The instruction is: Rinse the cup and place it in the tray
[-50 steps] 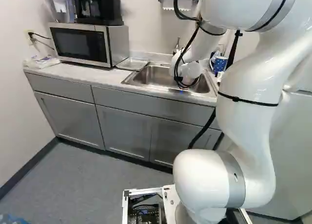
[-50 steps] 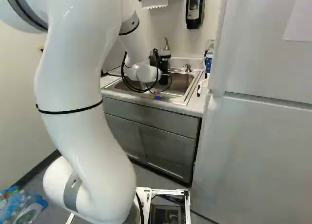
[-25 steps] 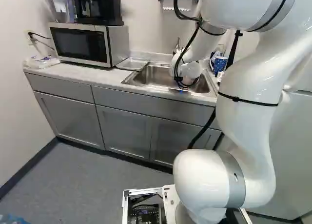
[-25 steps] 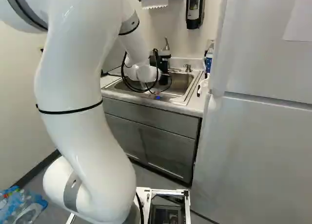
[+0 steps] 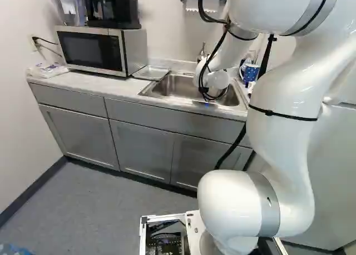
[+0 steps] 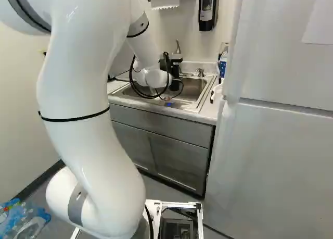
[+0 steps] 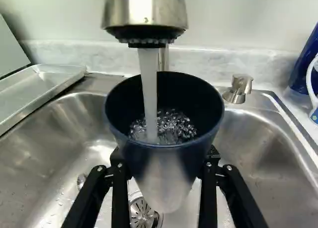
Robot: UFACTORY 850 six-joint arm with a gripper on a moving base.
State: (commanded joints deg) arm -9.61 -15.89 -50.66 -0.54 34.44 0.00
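On the tabletop [image 5: 94,83], at the left of the left base view, has a microwave [image 5: 92,50], then the tray [image 5: 151,72] just beside the sink [image 5: 177,88]. Farther right, over the sink, pinches the dark blue cup [image 7: 164,161] between both fingers of the hand [image 6: 171,67]. Holds it mouth up beneath the faucet [image 7: 144,9], catching a stream of water [image 7: 148,84], frothing inside. To the right of the sink, has a dotted blue mug [image 5: 251,73].
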